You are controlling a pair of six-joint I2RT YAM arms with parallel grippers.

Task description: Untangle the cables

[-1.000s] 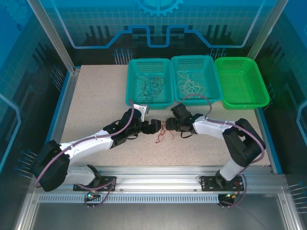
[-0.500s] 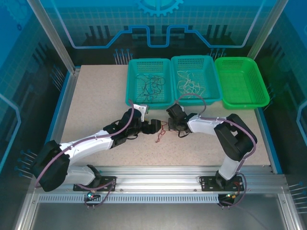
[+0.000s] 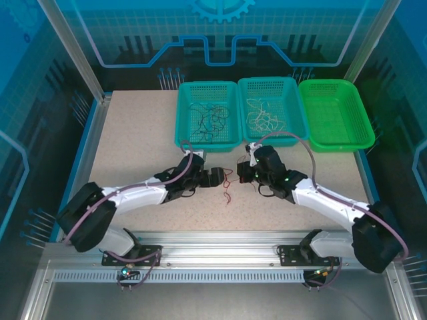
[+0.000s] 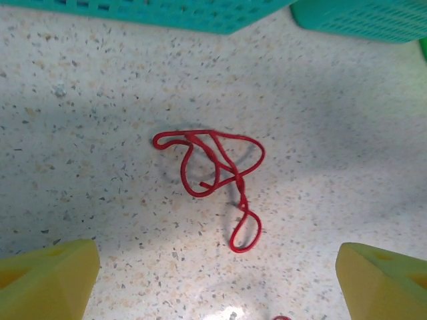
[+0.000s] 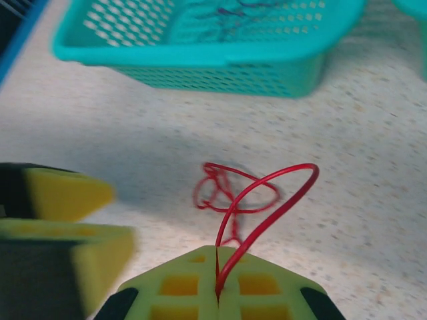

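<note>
Top external: you've got both grippers meeting mid-table (image 3: 133,147), left gripper (image 3: 215,177) and right gripper (image 3: 243,172) facing each other, w/ a red cable (image 3: 227,193) lying on the surface just near of the gap btwn them. Right wrist: right gripper (image 5: 217,280) is clamped tight on a loop of red cable (image 5: 293,169), which arches up and far from the pads; a red tangle sits on the table beyond it, can't tell if it's the same wire. Left wrist: left gripper (image 4: 213,280) jaws spread wide, nothing gripped, red tangle (image 4: 238,190) on the table ahead of them. Dark cables (image 3: 212,120) lie in the left teal basket (image 3: 181,127), white cables (image 3: 263,117) in the middle teal basket (image 3: 301,127); green basket (image 3: 360,133) at far right.
</note>
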